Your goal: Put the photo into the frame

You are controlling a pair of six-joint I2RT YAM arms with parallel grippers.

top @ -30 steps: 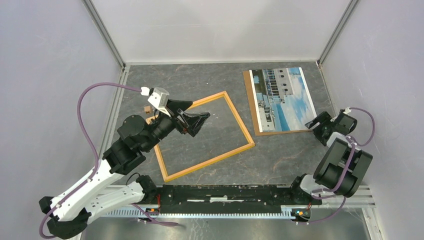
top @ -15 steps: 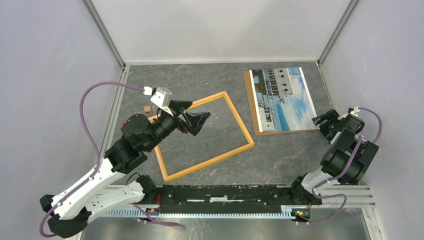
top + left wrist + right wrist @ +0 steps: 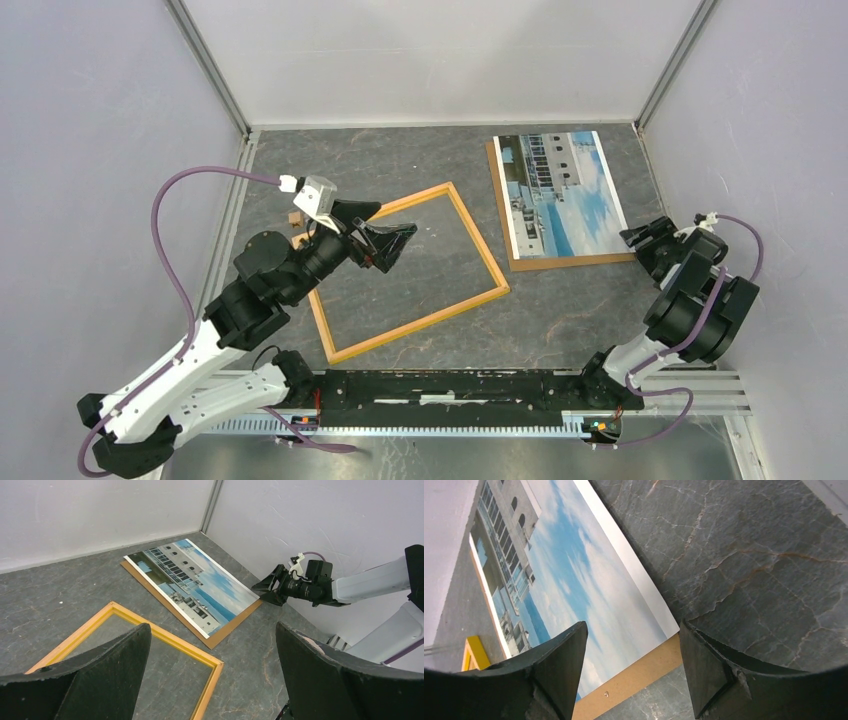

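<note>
My right gripper (image 3: pixel 632 627) hung low with its jaws apart, holding nothing. Just ahead of it, in line with the gap between my fingers, lay the near right corner of the photo (image 3: pixel 574 580), resting on the brown backing board (image 3: pixel 639 675). The photo sat far right on the table (image 3: pixel 560 320), apart from the frame (image 3: pixel 481 240), over which my left gripper (image 3: pixel 385 222) hovered wide open.

The top view looks down from above and behind; each wrist view looks out between its fingers (image 3: pixel 100 680) toward the photo (image 3: pixel 562 192).
</note>
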